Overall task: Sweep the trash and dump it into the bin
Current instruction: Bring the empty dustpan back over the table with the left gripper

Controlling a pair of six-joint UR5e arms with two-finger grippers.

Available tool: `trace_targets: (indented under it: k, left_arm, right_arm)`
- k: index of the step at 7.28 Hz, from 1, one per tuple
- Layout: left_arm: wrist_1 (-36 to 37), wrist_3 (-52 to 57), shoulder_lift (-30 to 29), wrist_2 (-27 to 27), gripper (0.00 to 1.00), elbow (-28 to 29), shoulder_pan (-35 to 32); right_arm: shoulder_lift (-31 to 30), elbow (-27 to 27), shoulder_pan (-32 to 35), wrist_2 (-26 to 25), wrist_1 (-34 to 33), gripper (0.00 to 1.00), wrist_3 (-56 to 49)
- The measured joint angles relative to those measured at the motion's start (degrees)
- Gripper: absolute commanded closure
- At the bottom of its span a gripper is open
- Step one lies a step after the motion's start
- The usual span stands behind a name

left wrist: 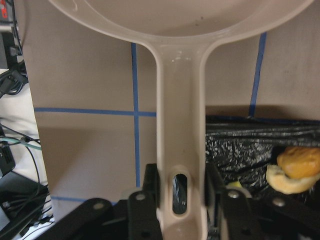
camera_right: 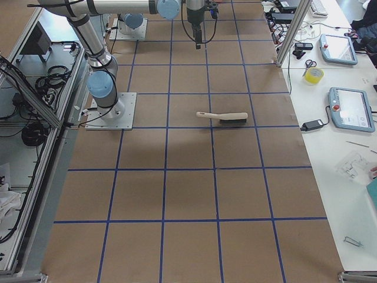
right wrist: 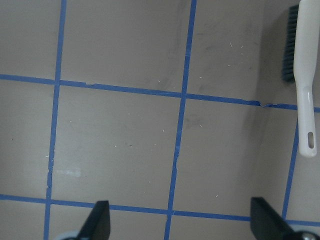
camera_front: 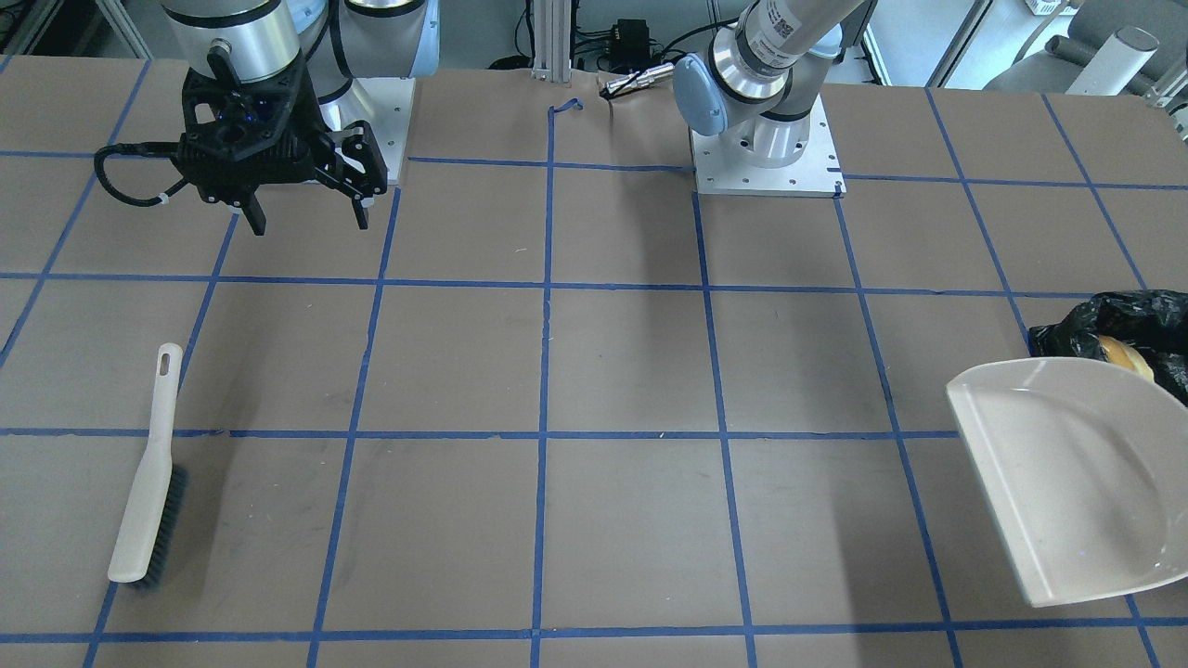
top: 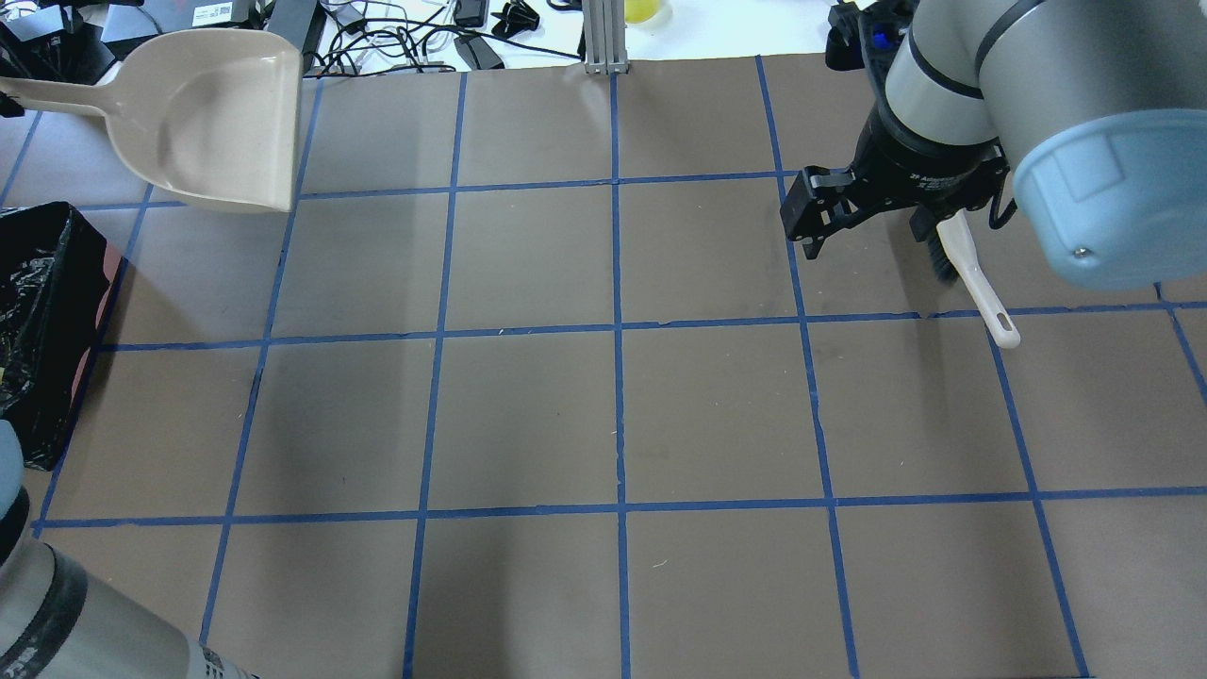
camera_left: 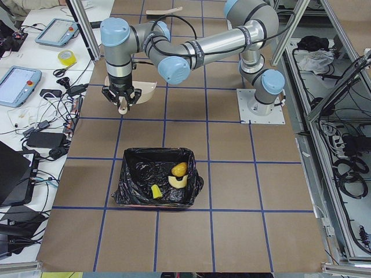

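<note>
The trash lies inside the bin point(camera_left: 130, 194), which is lined with a black bag: a golden-brown lump point(camera_left: 180, 169), a curved bread piece point(camera_left: 176, 182) and a yellow wedge point(camera_left: 156, 191). In the left wrist view the lump point(left wrist: 300, 161) and the bread piece point(left wrist: 284, 183) show in the bin point(left wrist: 235, 150). My left gripper point(left wrist: 182, 200) is shut on the handle of the empty beige dustpan point(left wrist: 181, 125), out past the bin toward the table's far edge point(camera_left: 142, 92). My right gripper point(top: 872, 240) hangs open above the table, holding nothing. The brush point(top: 976, 283) lies beside it.
The brush point(camera_front: 148, 473) lies flat, handle toward the robot. The dustpan point(top: 207, 113) sits at the table's far left corner, the bin point(top: 38, 283) along the left edge. Cables and devices lie beyond the far edge. Blue tape lines grid the brown table point(top: 613, 415).
</note>
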Motion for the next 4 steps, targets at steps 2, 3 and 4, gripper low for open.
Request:
trace_targets:
  k: [2,3,4]
  left_arm:
    - [0.5,-7.2,-1.4,-0.3,1.0,-3.1,-5.6]
    - [5.5,-10.6,-3.4,-0.2,1.0,-6.7,-8.0]
    - [12.2,-12.4,-5.6,0.1,1.0,-10.0,-10.2]
  right_arm:
    - [0.0,0.1,0.0,-0.2,0.7,0.0,0.3]
    - [0.0,0.1,0.0,-0.3,1.1,0.0,0.4]
    - [-0.1,0.3,0.0,-0.4,1.7,0.0,0.4]
